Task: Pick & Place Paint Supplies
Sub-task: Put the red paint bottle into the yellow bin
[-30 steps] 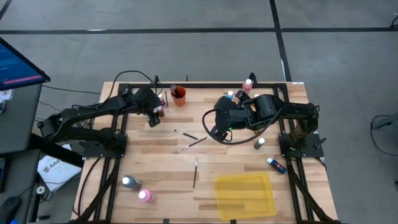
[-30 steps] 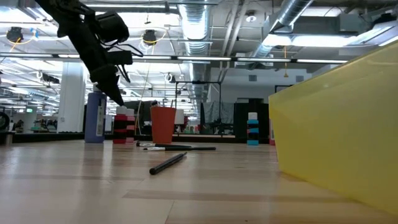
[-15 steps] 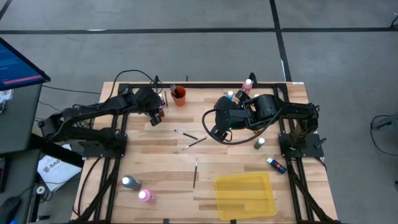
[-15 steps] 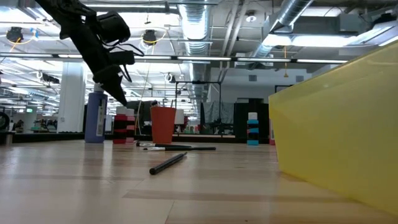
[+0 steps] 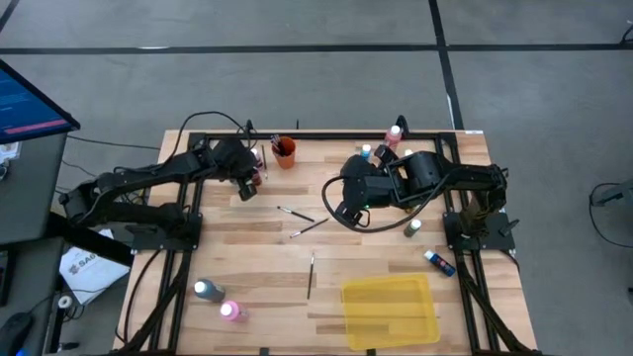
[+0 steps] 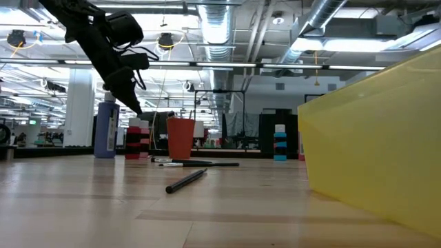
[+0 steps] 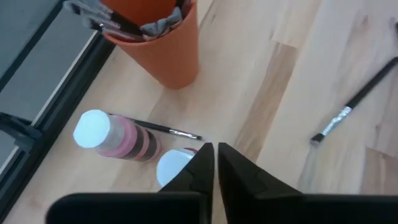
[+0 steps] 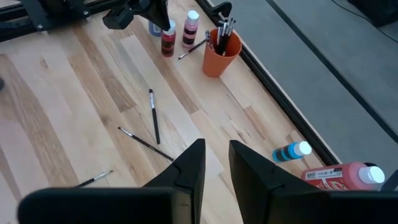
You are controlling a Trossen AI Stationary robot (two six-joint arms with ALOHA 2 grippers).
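Left wrist view: shut left pincer (image 7: 214, 148) above white-capped bottle (image 7: 173, 168).

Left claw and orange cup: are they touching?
Apart. The left wrist view shows table and a thin paintbrush between the shut left claw and the orange cup.

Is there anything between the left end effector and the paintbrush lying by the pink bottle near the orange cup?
Yes. The left end effector is shut above the table, and a white-capped bottle stands right under its tips. The thin paintbrush lies just beyond that cap, against the pink bottle beside the orange cup.
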